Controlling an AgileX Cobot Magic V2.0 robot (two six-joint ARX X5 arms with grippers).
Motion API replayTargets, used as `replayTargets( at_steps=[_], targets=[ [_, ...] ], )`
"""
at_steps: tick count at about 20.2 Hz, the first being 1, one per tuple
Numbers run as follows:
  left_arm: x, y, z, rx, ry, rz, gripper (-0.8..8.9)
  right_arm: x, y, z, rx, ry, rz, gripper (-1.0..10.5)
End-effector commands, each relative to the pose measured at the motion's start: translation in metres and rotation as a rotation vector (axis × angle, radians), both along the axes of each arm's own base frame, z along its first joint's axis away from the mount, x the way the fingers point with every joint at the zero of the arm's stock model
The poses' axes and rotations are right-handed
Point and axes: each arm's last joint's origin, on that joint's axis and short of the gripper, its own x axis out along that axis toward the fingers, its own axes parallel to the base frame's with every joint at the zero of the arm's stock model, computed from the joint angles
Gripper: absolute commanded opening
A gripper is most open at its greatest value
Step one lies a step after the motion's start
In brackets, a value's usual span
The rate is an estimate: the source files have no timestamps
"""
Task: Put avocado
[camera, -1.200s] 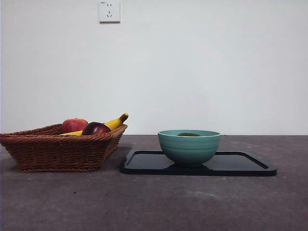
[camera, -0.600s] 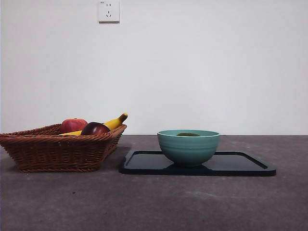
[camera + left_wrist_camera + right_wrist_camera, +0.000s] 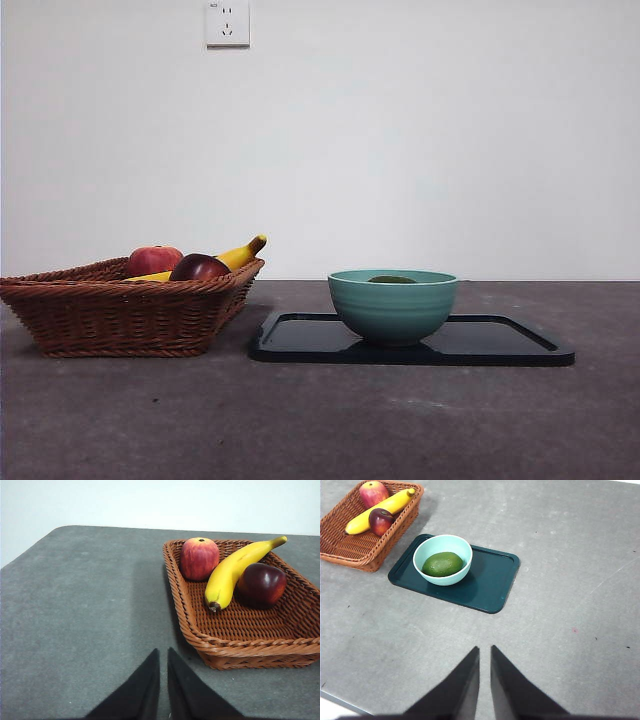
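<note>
- We see the avocado [image 3: 442, 564] lying in the teal bowl [image 3: 426, 550] on the dark tray [image 3: 492, 582].
- Left tool [image 3: 163, 657] and right tool [image 3: 485, 655] hang above the counter [image 3: 560, 630], jaws narrow, empty.

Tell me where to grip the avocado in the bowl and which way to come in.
Grip the avocado across its narrower middle, coming straight down from above. It lies on its side inside the bowl, whose wall blocks any approach from the side, so probably only its upper surface can be reached.
</note>
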Motion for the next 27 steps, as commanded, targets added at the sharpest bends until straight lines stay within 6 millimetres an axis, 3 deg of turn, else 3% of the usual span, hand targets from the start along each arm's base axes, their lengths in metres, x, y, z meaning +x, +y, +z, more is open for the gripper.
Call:
replayTargets(
  at_steps=[1,4,7,10,13,15,27],
  targets=[
    [0.001,0.0,-0.007,0.009,0.024,-0.001,0.24,0.0,0.0,0.002,0.005,-0.013,0.002,0.3],
    [0.001,0.0,-0.007,0.009,0.024,-0.001,0.24,0.0,-0.002,-0.001,-0.023,-0.051,-0.065,0.3],
    [0.001,0.0,-0.007,0.009,0.024,-0.001,0.24,0.019,0.0,-0.022,-0.018,-0.239,-0.134,0.3],
    [0.001,0.0,-0.007,0.009,0.024,-0.001,0.24,0.041,0.0,-0.067,0.011,-0.418,-0.215,0.3],
    [0.001,0.0,-0.007,0.009,0.024,-0.001,0.24,0.054,-0.005,-0.114,0.016,-0.483,-0.304,0.3],
    [0.001,0.0,-0.007,0.009,0.024,-0.001,0.24,0.057,-0.008,-0.134,0.007,-0.489,-0.337,0.3],
    [0.001,0.0,-0.007,0.009,0.024,-0.001,0.24,0.075,-0.011,-0.185,-0.013,-0.495,-0.386,0.3]
  ],
)
